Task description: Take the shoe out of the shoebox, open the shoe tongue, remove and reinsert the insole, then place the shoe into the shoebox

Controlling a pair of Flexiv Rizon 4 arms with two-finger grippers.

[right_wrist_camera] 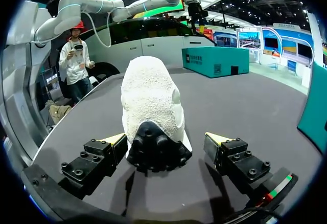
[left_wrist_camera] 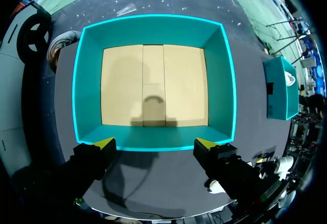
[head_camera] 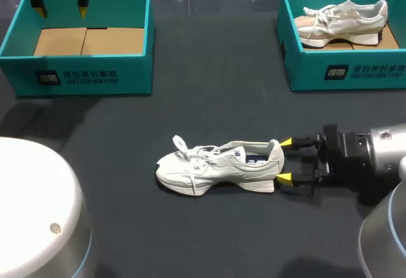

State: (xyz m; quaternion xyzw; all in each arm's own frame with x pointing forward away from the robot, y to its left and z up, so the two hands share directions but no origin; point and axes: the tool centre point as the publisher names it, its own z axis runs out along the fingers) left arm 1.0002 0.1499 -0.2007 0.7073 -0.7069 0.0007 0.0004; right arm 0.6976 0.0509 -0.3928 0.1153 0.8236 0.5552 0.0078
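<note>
The left shoebox [head_camera: 82, 75] shows only its brown floor, with the left gripper [head_camera: 61, 11] wide open above it. The right shoebox [head_camera: 349, 72] holds a second shoe [head_camera: 342, 21]. The white shoe [head_camera: 219, 167] lies on the table [head_camera: 190, 240], away from both boxes, heel between the open right gripper [head_camera: 285, 160]
</note>
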